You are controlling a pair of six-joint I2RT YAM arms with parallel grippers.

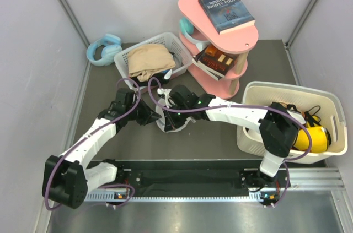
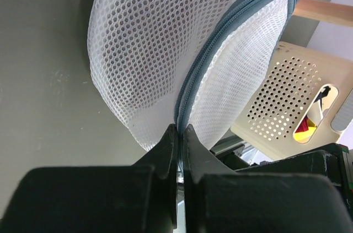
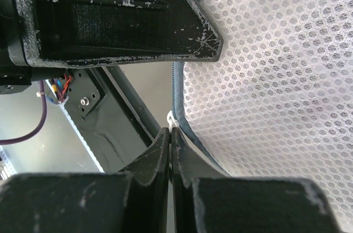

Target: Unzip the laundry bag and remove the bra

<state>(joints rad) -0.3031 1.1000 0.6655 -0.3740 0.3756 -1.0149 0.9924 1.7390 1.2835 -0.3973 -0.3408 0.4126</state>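
The laundry bag [image 1: 172,121], white mesh with a blue-teal zipper band, lies at the table's middle between both grippers. In the left wrist view the bag [image 2: 160,40] fills the upper middle of the frame, and my left gripper [image 2: 180,130] is shut on its zipper band [image 2: 231,23] at the lower rim. In the right wrist view my right gripper [image 3: 170,131] is shut on a small white zipper pull [image 3: 172,118] at the bag's [image 3: 276,79] edge. In the top view the left gripper [image 1: 153,117] is at the bag's left and the right gripper [image 1: 167,106] just below it. The zipper looks closed. No bra shows.
A white slatted basket [image 1: 179,45] holding beige cloth [image 1: 149,61] stands behind the bag. A pink shelf [image 1: 245,37] with books is at the back right. A cream tub [image 1: 331,101] sits at the right, and blue headphones [image 1: 103,48] at the back left.
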